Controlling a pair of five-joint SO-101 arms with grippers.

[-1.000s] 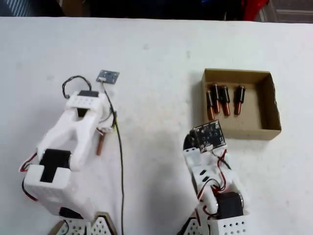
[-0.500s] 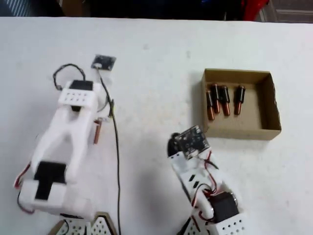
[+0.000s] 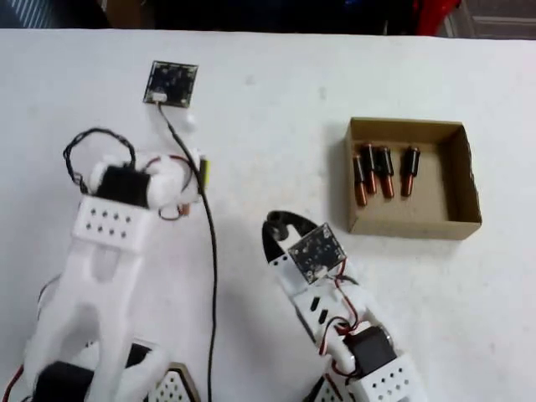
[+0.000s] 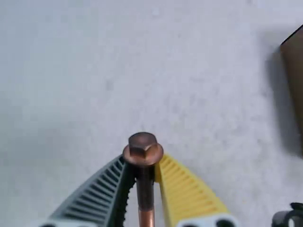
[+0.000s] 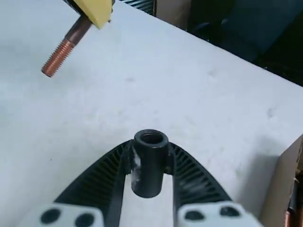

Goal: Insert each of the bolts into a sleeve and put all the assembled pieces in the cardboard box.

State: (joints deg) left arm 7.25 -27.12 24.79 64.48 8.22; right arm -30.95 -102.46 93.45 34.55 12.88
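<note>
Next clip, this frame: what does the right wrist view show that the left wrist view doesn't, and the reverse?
Right wrist view, not left: the black sleeve upright in the right pincer, its bore open, and the threaded end of the bolt.
Left wrist view, not right: the bolt's hex head, and the left pincer shut on the shank, its grey finger included.
Both: the bolt itself, the left pincer's yellow finger, the white table, and an edge of the cardboard box.
</note>
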